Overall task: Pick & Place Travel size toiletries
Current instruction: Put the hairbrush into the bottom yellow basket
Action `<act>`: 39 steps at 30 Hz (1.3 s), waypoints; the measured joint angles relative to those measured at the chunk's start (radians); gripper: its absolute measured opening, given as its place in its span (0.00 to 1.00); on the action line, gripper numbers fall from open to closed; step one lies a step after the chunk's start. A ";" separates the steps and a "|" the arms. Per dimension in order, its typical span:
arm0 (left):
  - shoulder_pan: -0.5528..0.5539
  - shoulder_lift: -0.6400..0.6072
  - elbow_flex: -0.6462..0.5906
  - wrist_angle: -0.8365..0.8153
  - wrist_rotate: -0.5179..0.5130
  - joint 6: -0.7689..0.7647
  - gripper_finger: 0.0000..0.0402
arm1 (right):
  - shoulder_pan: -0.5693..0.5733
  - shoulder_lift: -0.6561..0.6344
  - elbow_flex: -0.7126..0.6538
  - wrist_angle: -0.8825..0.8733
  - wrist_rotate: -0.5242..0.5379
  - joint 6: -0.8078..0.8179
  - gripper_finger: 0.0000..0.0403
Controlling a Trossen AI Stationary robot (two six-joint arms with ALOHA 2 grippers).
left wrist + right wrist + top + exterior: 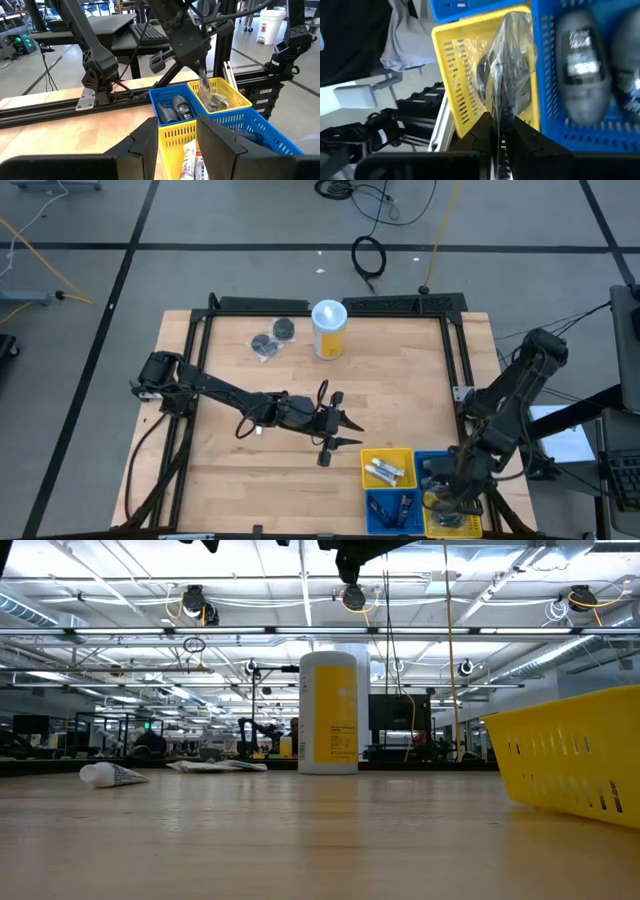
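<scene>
My right gripper (501, 135) is at the table's near right corner (450, 500), shut on a clear plastic packet (507, 70) with a dark round item inside, over a yellow basket (455, 75). The left wrist view shows the packet (204, 82) hanging into that basket (235, 95). My left gripper (352, 431) is open and empty, above the table just left of the baskets. Two grey round packets (272, 340) lie flat at the far side. A white tube (110, 775) lies on the table. My right gripper pinches the clear packet's upper edge (501, 112) between its two fingers, coming from above and pointing down. The packet hangs below the fingers, inside the yellow basket's walls. Whether its lower end rests on the basket's floor, I cannot tell.
Several baskets stand together at the near right: a yellow one with white tubes (388, 468), a blue one with dark bottles (392, 510), another blue one (435, 465). A tall yellow-and-white canister (329, 328) stands upright at the far middle. Black rails (455, 360) frame the table.
</scene>
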 joint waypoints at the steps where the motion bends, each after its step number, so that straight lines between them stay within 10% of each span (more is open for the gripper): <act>1: 0.000 0.000 0.000 0.000 0.000 0.000 0.33 | 0.009 0.002 0.000 0.004 -0.001 0.022 0.05; 39: 0.000 0.000 0.000 0.008 -0.001 -0.005 0.33 | 0.166 0.307 0.297 -0.222 0.162 0.048 0.07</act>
